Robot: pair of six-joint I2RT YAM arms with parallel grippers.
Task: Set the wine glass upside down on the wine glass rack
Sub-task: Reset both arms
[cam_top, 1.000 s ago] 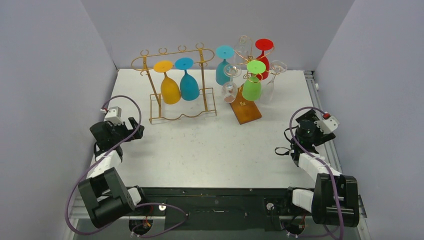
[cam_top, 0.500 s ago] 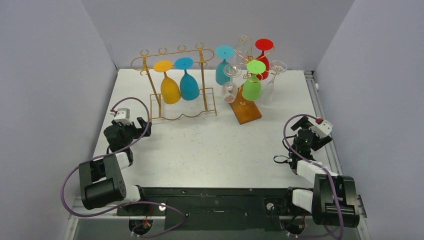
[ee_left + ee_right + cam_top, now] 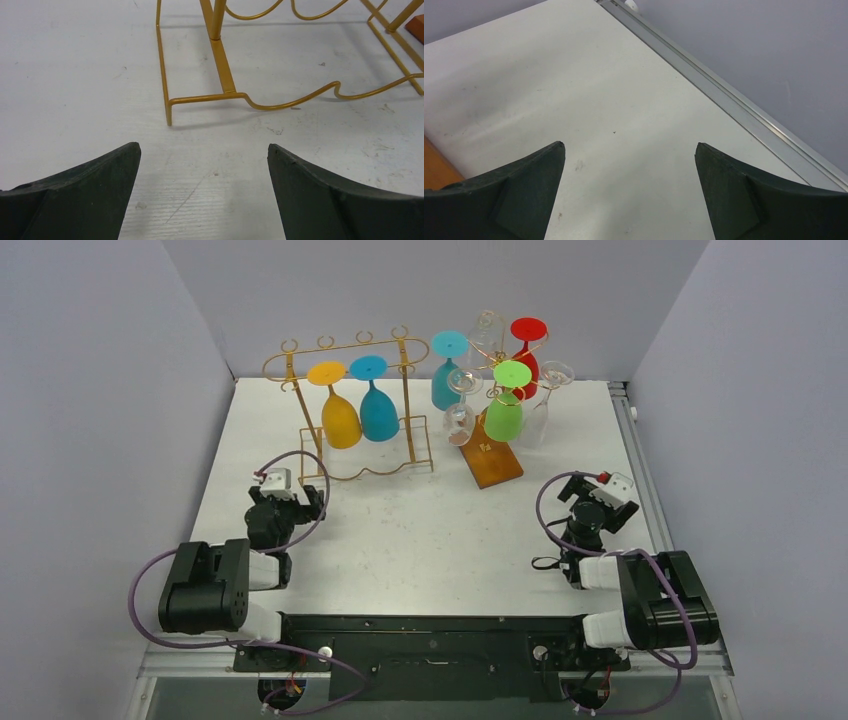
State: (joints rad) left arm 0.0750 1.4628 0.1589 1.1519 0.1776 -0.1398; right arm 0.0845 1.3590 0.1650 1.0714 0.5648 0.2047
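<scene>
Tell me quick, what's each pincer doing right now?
Left pincer: open, holding nothing.
Right pincer: open, holding nothing.

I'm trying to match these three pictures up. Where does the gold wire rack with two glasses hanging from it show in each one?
Top external: the gold wire rack stands at the back left of the table.
Left wrist: only its foot wires, across the top.
Right wrist: not in it.
Shared landmark: the orange-brown wooden base, at the top right corner of the left wrist view and apparently the lower left edge of the right wrist view.
</scene>
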